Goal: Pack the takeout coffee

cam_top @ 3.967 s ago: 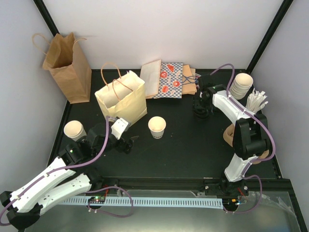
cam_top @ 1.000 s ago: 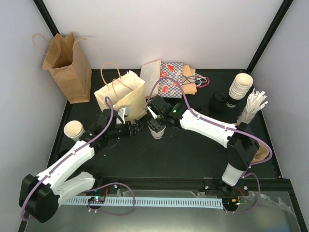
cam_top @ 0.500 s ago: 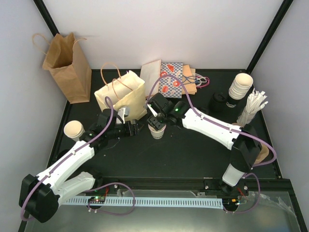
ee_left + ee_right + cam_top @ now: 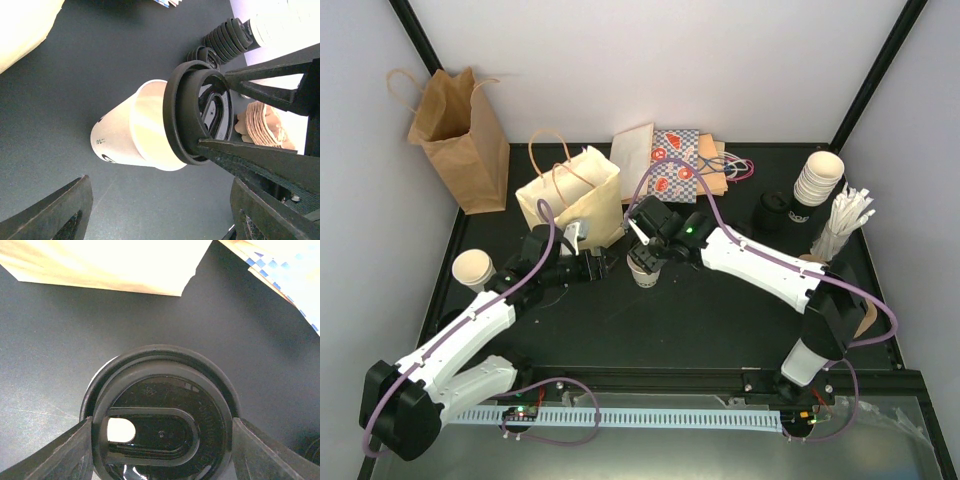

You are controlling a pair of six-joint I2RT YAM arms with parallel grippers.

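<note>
At the upper left of the top view a brown paper bag [image 4: 460, 135] stands open against the wall. Below it, near the left edge of the table [image 4: 720, 320], a white paper cup [image 4: 472, 268] stands upright by itself. Right of that cup stands the cream bag [image 4: 575, 200], open at the top, with its handles up.

The left gripper [image 4: 597, 266] is just below the cream bag's near corner, between the two cups. Its fingers [image 4: 60, 212] are spread wide with nothing between them. It faces the middle cup [image 4: 645, 274] from just beside it, without touching.

The middle cup stands upright at the centre of the table, just right of the left gripper. The right gripper [image 4: 646, 252] is directly above it, pinching a black lid [image 4: 162, 415] by its rim from both sides. In the left wrist view the lid lies against the cup's rolled rim, a little off to one side. Whether it is pressed on I cannot tell.

At upper centre, flat patterned bags [image 4: 672, 165] lie in a pile. Further right are a stack of black lids [image 4: 775, 212] and a stack of white cups [image 4: 820, 178]. A bundle of white sticks [image 4: 848, 212] stands at the right edge.
</note>
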